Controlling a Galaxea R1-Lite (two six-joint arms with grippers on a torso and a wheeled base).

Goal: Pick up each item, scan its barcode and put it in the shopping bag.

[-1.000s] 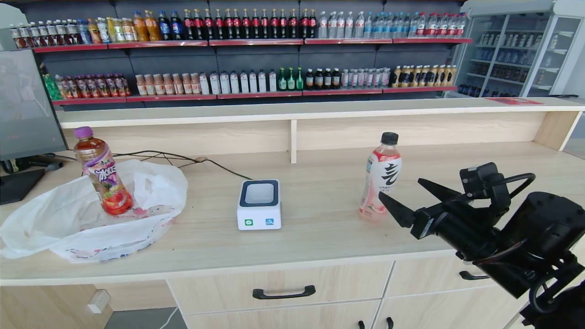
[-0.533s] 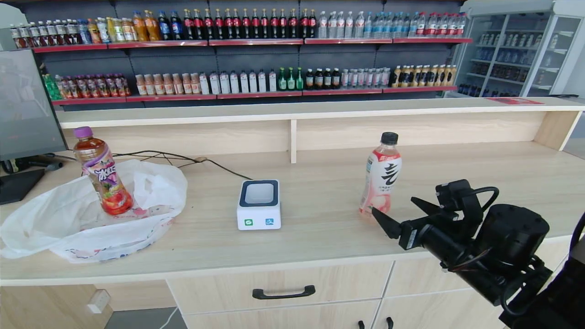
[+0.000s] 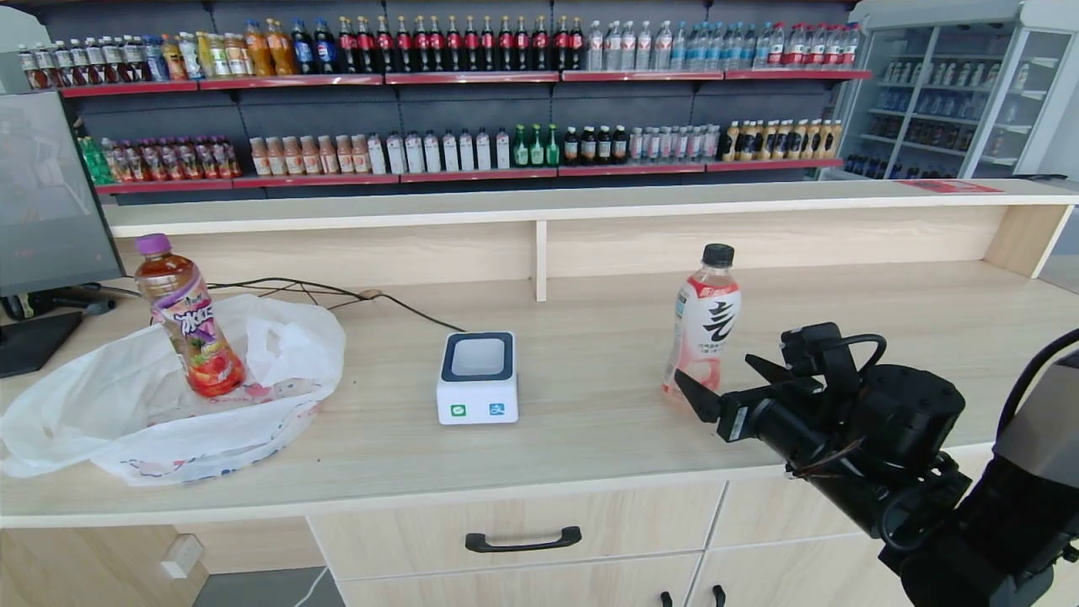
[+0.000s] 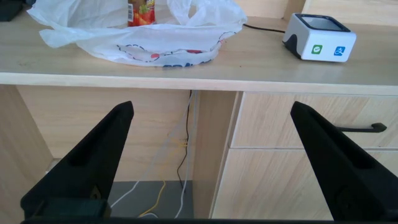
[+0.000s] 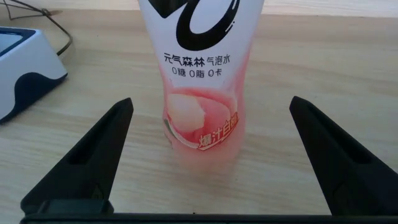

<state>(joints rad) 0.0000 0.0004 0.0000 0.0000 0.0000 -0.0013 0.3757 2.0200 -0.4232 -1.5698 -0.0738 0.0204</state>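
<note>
A pink drink bottle (image 3: 706,324) with a black cap stands upright on the counter's right half. My right gripper (image 3: 721,378) is open just in front of its base. In the right wrist view the bottle (image 5: 202,81) stands between and beyond the two spread fingers of that gripper (image 5: 211,102), untouched. A white barcode scanner (image 3: 477,377) sits mid-counter. On the left, a brown tea bottle (image 3: 190,319) with a purple cap stands on the crumpled white shopping bag (image 3: 126,413). My left gripper (image 4: 211,109) is held open in front of the counter, slightly above the height of its top, facing the cabinet front.
A raised wooden ledge (image 3: 539,215) runs along the counter's back, with a divider (image 3: 541,261) behind the scanner. Black cables (image 3: 337,295) trail from the scanner toward a monitor (image 3: 46,194) at far left. Drawers with black handles (image 3: 523,539) lie under the counter.
My right gripper has dropped lower and moved left toward the pink bottle's base. Its fingers stay spread. Bottles, bag and scanner have not moved.
</note>
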